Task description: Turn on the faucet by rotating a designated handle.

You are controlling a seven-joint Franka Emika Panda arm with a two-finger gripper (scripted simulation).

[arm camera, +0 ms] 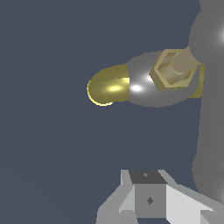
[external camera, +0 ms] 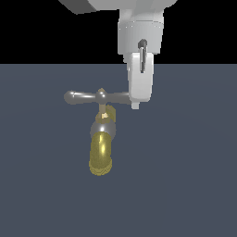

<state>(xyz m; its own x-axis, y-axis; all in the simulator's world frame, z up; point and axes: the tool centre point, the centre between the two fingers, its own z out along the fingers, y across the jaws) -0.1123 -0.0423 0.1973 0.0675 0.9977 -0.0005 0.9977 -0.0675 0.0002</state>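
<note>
Glossy grey metal crossbar handle [external camera: 95, 96] with rounded bulbous ends sits atop the small faucet [external camera: 102, 139], roughly mid-frame in the exterior view, running level across that view; its end toward the exterior view's left is a clear rounded knob, its other end runs behind or against the tip of the gripper [external camera: 134, 105], contact can't be confirmed. A small central hub tops a thin tan stem with a brass-coloured hex nut [arm camera: 172, 72], seen clearly in the wrist view, seated on the grey rounded body [arm camera: 146, 87]. From the body the shiny yellow-gold cylindrical spout [external camera: 100, 156] extends toward the camera in the exterior view, open end facing forward and down. In the wrist view the handle [arm camera: 211, 113] shows as a blurred grey bar along one edge, very close to the lens. The white-grey Panda gripper comes down from above on the exterior view's right of the hub, seen side-on as one pale block with a dark slot; whether the claw is apart or together can't be told from either view; the wrist view only shows a pale angular gripper part [arm camera: 151, 199]. The faucet stands on a flat, matte slate-blue surface [external camera: 185, 185], plain and featureless, filling the lower frame. Behind it the background [external camera: 37, 28] is flat black, with a straight horizon line.
</note>
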